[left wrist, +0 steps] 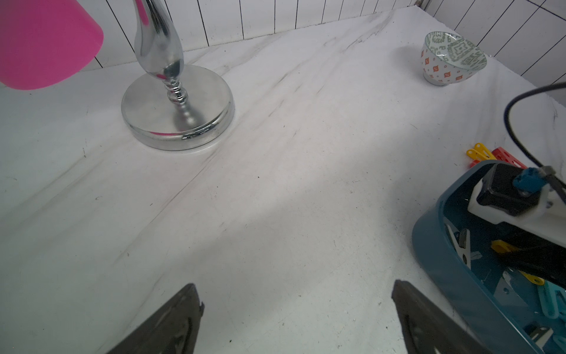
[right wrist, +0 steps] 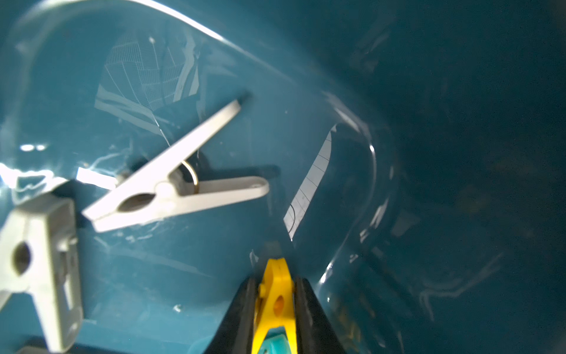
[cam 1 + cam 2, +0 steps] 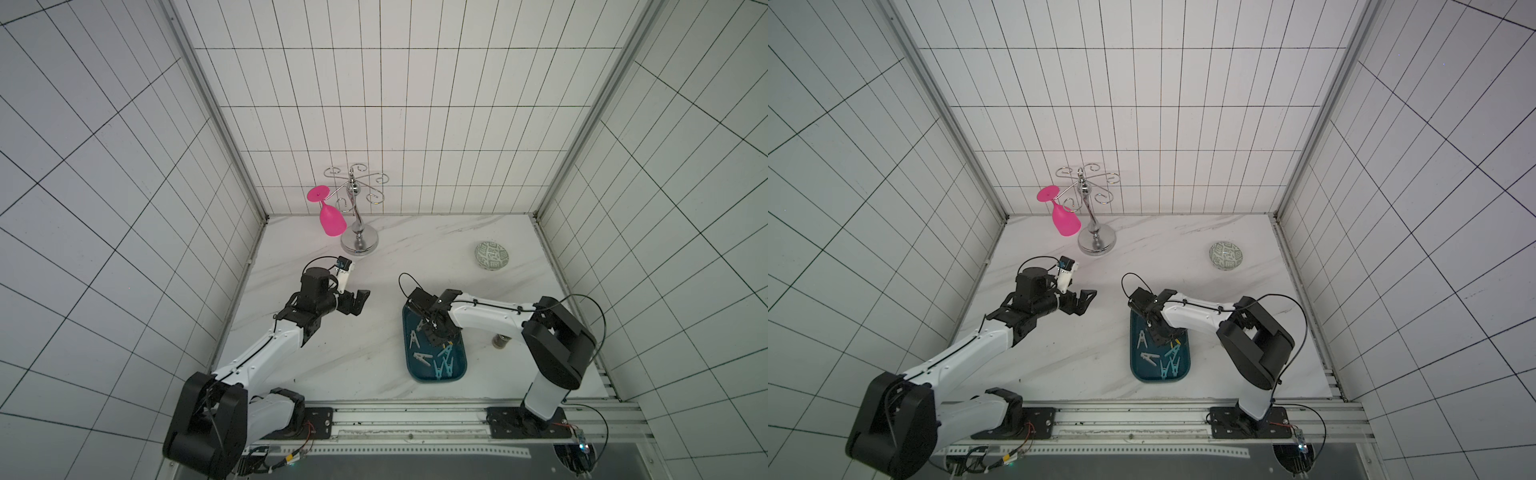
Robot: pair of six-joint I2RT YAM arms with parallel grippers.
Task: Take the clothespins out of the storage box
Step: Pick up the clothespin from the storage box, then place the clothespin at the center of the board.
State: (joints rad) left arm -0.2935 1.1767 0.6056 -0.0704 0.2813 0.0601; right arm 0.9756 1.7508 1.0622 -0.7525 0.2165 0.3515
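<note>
**Right gripper (image 2: 276, 281) clamps yellow plastic clothespin (image 2: 277, 303)**

The grip is low inside the shallow teal plastic storage box (image 3: 417, 374); right forearm approx level, wrist bent down. Grey clothespins (image 2: 171, 190) & light-blue clothespins (image 3: 442, 368) lie on the box floor. Left gripper (image 1: 295, 286) gapes wide above the white marble table (image 3: 332, 353), arm stretched fwd. Mark on chrome stand (image 1: 177, 107) base rim: unreadable.

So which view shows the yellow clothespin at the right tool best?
Right wrist view: the yellow clothespin is close up, pinched between the right tool's fingers. Both top views show only a yellow speck under the tool; the left wrist view, yellow bits behind it.
</note>
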